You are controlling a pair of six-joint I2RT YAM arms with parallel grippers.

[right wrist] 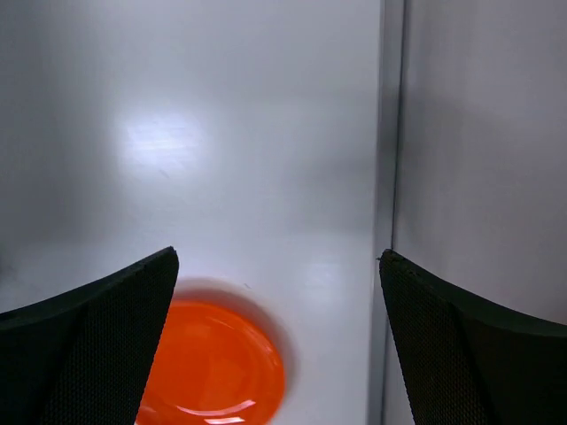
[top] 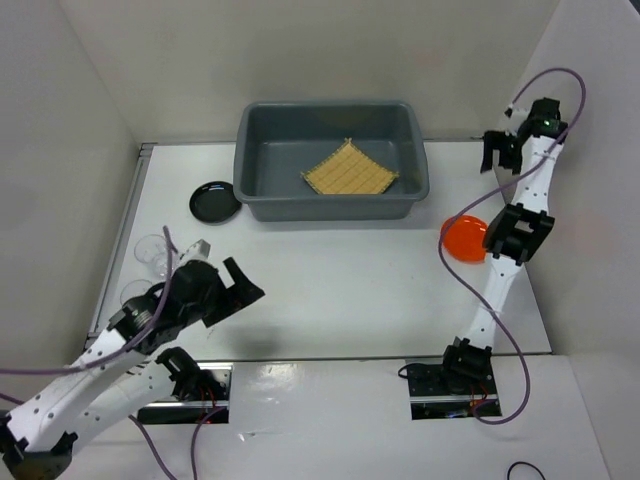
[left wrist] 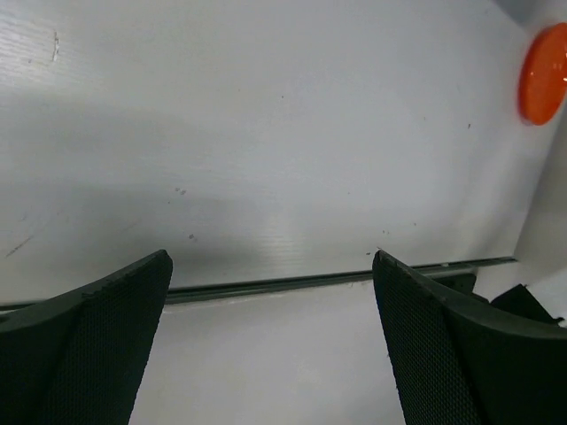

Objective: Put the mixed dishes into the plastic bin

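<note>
The dark grey plastic bin [top: 330, 207] stands at the back centre, and the tan woven mat [top: 349, 170] lies flat inside it. A black plate [top: 215, 201] sits just left of the bin. Two clear glass cups [top: 152, 250] [top: 135, 295] stand at the left edge, beside my left arm. The orange plate [top: 465, 238] [right wrist: 213, 367] [left wrist: 543, 73] lies on the table at the right, partly hidden by my right arm. My left gripper [top: 243, 283] [left wrist: 271, 258] is open and empty over the near left of the table. Raised beside the bin's right end, my right gripper [top: 497, 150] [right wrist: 279, 255] is open and empty.
White enclosure walls close in the table on the left, back and right; the right wall [right wrist: 478, 133] is close to my right gripper. A dark seam [left wrist: 310, 283] marks the table's near edge. Cables loop off both arms.
</note>
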